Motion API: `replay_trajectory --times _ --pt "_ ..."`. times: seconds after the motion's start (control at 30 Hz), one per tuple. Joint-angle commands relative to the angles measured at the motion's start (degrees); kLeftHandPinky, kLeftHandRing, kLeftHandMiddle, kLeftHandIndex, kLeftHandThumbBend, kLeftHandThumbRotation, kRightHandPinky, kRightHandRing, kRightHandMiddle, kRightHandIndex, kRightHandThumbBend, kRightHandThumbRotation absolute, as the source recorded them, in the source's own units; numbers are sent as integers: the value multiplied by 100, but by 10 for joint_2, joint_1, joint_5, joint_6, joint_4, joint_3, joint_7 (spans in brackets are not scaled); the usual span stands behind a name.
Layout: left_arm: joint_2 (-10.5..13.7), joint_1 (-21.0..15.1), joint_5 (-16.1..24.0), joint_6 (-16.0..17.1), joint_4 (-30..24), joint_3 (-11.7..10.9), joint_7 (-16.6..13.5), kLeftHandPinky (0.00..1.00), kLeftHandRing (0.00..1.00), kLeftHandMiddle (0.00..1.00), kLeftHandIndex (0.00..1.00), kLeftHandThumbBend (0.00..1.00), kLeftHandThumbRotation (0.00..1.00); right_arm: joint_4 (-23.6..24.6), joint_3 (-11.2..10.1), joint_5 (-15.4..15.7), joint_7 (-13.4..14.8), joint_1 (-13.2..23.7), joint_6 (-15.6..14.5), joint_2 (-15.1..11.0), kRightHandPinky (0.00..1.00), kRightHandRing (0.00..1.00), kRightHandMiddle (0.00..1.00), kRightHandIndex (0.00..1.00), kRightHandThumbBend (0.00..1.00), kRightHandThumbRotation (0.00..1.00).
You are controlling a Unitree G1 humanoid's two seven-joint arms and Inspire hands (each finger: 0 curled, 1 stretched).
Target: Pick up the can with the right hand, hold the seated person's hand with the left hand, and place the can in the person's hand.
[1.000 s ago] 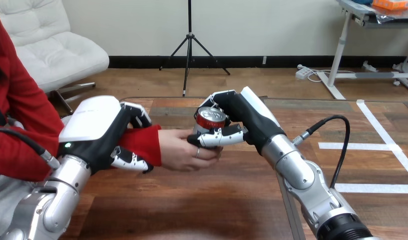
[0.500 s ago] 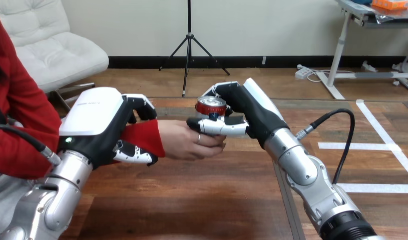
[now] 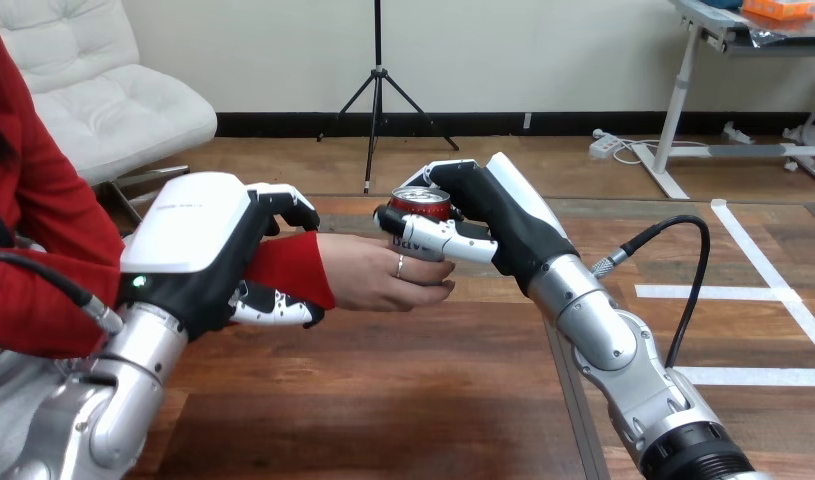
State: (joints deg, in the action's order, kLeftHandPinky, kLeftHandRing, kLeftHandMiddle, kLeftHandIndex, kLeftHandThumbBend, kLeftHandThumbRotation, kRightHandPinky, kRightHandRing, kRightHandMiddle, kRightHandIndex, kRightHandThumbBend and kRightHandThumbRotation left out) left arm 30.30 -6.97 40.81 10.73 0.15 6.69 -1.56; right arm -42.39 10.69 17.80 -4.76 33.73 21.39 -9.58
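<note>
Right hand is closed round the can, whose lower part is in the person's hand. Left hand is partly open round the person's forearm. Both have been raised since a second ago, so release is judged pending.

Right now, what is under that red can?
The person's hand is wrapped round the lower part of the can, which the right hand grips. The person's fingers cover the can's lower part, so I cannot tell whether its bottom touches the palm.
</note>
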Motion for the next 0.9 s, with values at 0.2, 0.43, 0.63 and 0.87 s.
replay_trajectory --times 0.2,0.43,0.63,0.87 --pt "-23 8 -33 -4 -58 -7 5 64 72 75 69 76 23 43 0 -19 -32 -8 19 -5 61 58 59 60 84 100" --pt "-34 25 -45 -5 -66 -5 11 67 73 76 71 75 27 53 -1 -25 -40 -16 19 -10 63 60 61 62 90 100" --pt "-42 40 -56 -12 -76 -3 24 70 75 77 73 76 33 66 -6 -43 -61 -25 5 -11 64 62 64 65 95 100" --pt "-53 56 -84 6 -72 -4 27 73 76 78 74 78 40 94 -11 -61 -77 -41 -17 -14 64 65 66 68 99 100"
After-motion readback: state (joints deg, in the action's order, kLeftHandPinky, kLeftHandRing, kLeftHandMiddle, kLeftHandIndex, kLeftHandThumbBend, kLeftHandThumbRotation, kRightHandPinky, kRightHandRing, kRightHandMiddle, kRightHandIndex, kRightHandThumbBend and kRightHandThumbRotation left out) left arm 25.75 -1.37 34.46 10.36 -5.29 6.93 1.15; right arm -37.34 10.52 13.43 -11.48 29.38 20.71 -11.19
